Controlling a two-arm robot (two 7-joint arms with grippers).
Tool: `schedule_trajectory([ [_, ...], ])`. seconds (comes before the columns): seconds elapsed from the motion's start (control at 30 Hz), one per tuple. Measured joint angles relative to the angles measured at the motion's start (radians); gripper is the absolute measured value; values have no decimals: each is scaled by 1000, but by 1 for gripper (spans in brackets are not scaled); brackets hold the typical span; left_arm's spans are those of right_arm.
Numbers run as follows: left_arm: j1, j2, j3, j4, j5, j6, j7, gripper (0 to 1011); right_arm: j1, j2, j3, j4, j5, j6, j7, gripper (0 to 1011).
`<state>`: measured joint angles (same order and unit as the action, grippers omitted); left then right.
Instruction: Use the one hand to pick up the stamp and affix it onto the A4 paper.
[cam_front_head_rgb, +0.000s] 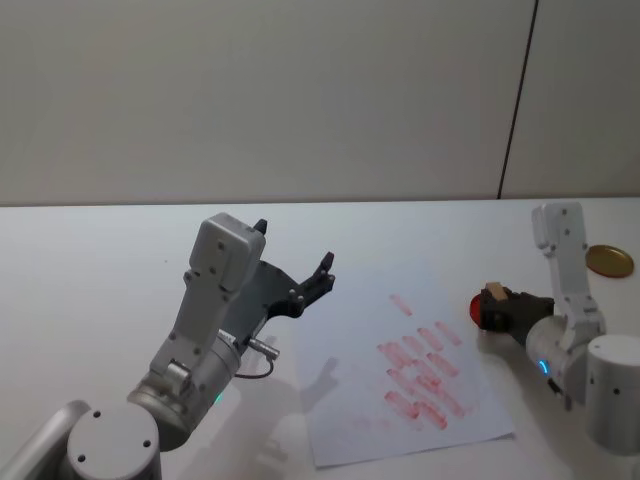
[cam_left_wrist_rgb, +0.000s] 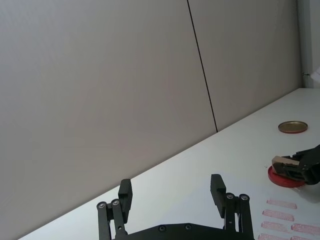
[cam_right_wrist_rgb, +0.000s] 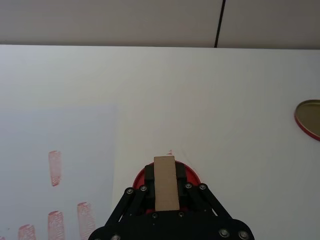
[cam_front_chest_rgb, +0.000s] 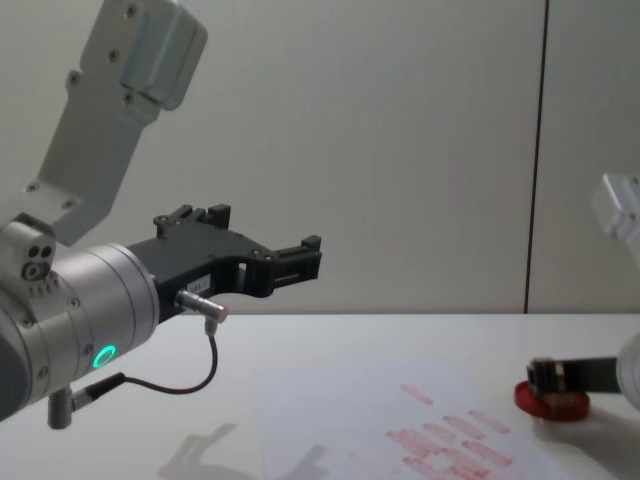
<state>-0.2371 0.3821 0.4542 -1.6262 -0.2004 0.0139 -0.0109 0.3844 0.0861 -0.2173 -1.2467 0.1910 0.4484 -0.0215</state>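
The tan wooden stamp (cam_right_wrist_rgb: 165, 186) stands upright between the fingers of my right gripper (cam_right_wrist_rgb: 165, 173), which is shut on it. The stamp rests down on the round red ink pad (cam_right_wrist_rgb: 141, 176), just right of the A4 paper (cam_right_wrist_rgb: 65, 145). In the head view the right gripper (cam_front_head_rgb: 500, 303) holds the stamp (cam_front_head_rgb: 493, 291) over the ink pad (cam_front_head_rgb: 476, 308), beside the paper (cam_front_head_rgb: 360, 350) with its rows of red marks. My left gripper (cam_front_head_rgb: 295, 245) hangs open in the air left of the paper, holding nothing.
A flat gold lid (cam_front_head_rgb: 608, 261) lies on the white table (cam_front_head_rgb: 90, 260) at the far right, behind the right arm. A grey wall (cam_front_head_rgb: 300, 90) runs along the table's far edge. The raised left arm stands over the table's left half.
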Motion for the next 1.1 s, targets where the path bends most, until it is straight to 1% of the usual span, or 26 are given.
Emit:
schedule_trajectory([
  [0.27,0,0,0,0,0,0,0,993,-10,0,-7,-91,-27,-15,3,220],
  [0.3,0,0,0,0,0,0,0,993,-12,0,-10,-114,-36,-18,3,220],
  [0.37,0,0,0,0,0,0,0,993,-14,0,-12,-132,-44,-21,3,220],
  [0.4,0,0,0,0,0,0,0,993,-16,-1,-15,-154,-54,-24,4,220],
  [0.63,0,0,0,0,0,0,0,993,-21,-7,-31,-214,-99,-37,16,221],
  [0.77,0,0,0,0,0,0,0,993,-21,-14,-41,-225,-116,-36,27,220],
  [0.9,0,0,0,0,0,0,0,993,-17,-24,-52,-218,-128,-30,42,220],
  [0.97,0,0,0,0,0,0,0,993,-14,-28,-56,-209,-132,-27,48,220],
  [1.1,0,0,0,0,0,0,0,993,2,-45,-69,-161,-139,-23,70,221],
])
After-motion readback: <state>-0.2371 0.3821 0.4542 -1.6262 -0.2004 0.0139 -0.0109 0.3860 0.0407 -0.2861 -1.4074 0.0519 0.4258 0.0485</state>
